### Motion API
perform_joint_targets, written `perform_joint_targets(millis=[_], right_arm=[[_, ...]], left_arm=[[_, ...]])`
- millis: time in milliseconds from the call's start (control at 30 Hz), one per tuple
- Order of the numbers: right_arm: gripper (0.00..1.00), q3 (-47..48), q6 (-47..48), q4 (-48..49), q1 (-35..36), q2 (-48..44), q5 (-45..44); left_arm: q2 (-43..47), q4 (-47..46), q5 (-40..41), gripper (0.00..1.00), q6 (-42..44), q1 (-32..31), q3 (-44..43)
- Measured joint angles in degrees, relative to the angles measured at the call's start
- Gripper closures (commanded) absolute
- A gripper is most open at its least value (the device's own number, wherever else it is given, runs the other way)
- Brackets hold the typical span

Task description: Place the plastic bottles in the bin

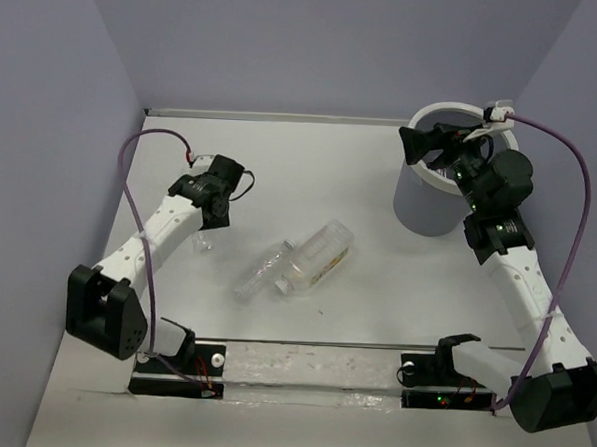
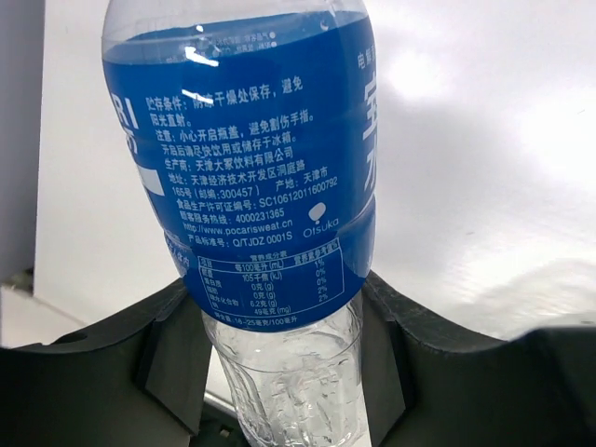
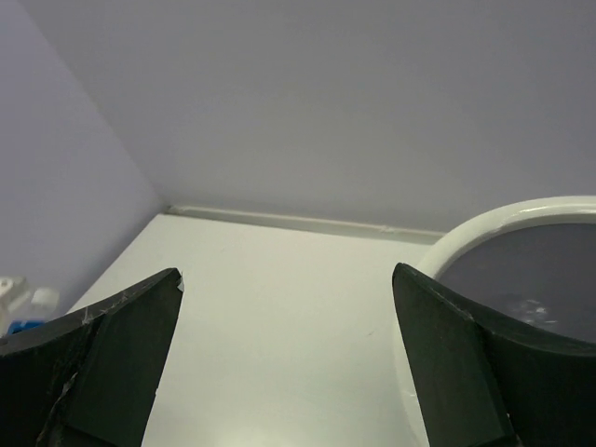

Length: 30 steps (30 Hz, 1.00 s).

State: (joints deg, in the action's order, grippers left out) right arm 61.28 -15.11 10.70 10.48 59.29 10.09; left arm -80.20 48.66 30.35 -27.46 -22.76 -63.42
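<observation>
My left gripper (image 1: pixel 211 219) is shut on a small clear bottle with a blue label (image 2: pixel 251 158), its fingers (image 2: pixel 163 354) pressed on both sides of the bottle's clear lower body at the table's left. A bare small bottle (image 1: pixel 261 272) and the larger wide bottle with a yellowish label (image 1: pixel 319 255) lie side by side at the table's centre. The grey bin (image 1: pixel 428 205) with a white rim (image 3: pixel 484 228) stands at the back right. My right gripper (image 1: pixel 408 147) is open and empty above the bin's left rim; the right wrist view (image 3: pixel 287 275) shows bare table between its jaws.
Purple-grey walls close in the table on the left, back and right. The bin's inside (image 3: pixel 545 270) shows something clear and glinting low down. Both arm bases and a black rail (image 1: pixel 311 369) sit along the near edge.
</observation>
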Motion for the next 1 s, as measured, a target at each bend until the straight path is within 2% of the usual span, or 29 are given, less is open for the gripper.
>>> perform_joint_targets(millis=[167, 267, 400, 467, 600, 767, 967, 1000], right_arm=[[0.01, 0.2, -5.5, -1.1, 4.4, 3.9, 7.6], [0.01, -0.8, -11.1, 0.7, 7.4, 4.5, 11.5], [0.00, -3.4, -16.8, 4.0, 13.9, 4.7, 13.6], [0.00, -4.0, -18.5, 5.5, 17.5, 5.5, 14.4], [0.00, -4.0, -20.5, 8.2, 22.5, 8.7, 15.7], [0.00, -3.3, -22.0, 9.4, 26.7, 13.9, 15.5], [0.01, -1.5, -22.3, 9.8, 30.6, 17.3, 14.3], [0.07, -1.4, -22.2, 9.8, 31.0, 17.5, 14.1]], left_arm=[[8.7, -3.9, -1.7, 0.56, 1.4, -0.4, -4.9], [16.2, -12.2, -12.0, 0.56, 3.9, -1.1, -4.1], [26.5, -27.6, -29.4, 0.55, 4.4, -1.6, 3.4], [29.4, -34.8, -38.4, 0.54, 4.2, -1.8, 8.1], [31.3, -43.6, -49.4, 0.54, 3.8, -3.3, 14.6], [31.2, -47.3, -56.0, 0.54, 3.7, -7.6, 18.8], [31.2, -49.8, -58.1, 0.53, 4.8, -13.5, 18.9], [31.3, -50.1, -58.3, 0.53, 5.0, -14.0, 18.9]])
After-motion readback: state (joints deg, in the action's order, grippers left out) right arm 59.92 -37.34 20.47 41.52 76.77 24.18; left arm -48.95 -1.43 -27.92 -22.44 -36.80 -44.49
